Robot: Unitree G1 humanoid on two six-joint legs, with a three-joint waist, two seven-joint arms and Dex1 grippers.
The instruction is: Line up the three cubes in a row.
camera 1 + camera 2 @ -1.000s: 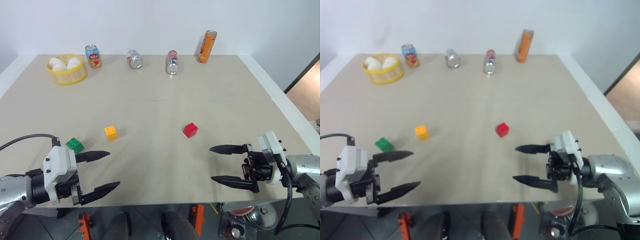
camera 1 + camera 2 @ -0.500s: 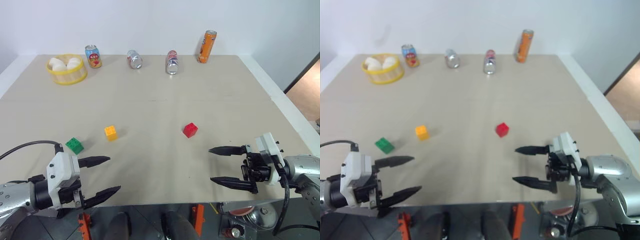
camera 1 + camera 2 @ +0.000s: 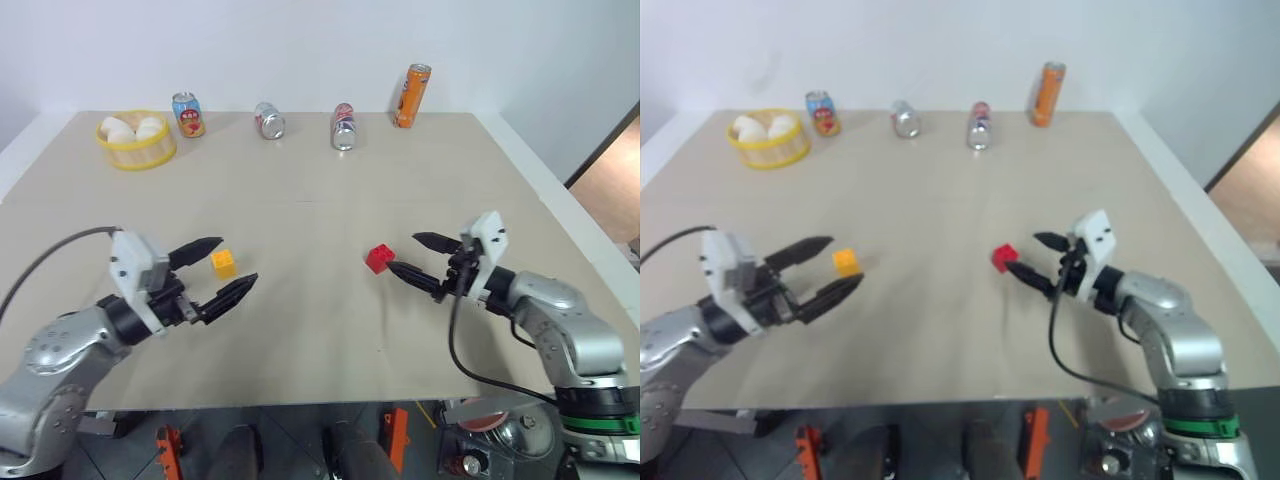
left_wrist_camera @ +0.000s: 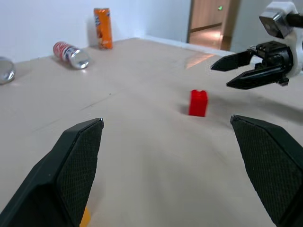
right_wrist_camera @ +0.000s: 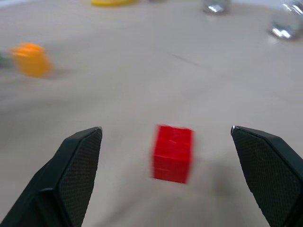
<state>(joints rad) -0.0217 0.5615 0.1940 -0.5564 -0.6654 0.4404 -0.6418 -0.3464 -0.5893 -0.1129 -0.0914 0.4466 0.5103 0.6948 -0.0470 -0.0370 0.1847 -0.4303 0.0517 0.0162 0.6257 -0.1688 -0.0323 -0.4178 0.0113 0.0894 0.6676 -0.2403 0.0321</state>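
Beside the red cube, right gripper, fingers spread.

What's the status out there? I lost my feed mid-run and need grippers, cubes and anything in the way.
Both grippers open: right gripper beside red cube, left gripper by yellow-orange cube. No cube held. Path clear.

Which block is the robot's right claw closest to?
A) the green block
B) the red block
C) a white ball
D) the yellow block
B: the open right claw sits right beside the red block, with the block in line between its fingers in the right wrist view, while the yellow block lies far off by the left claw.
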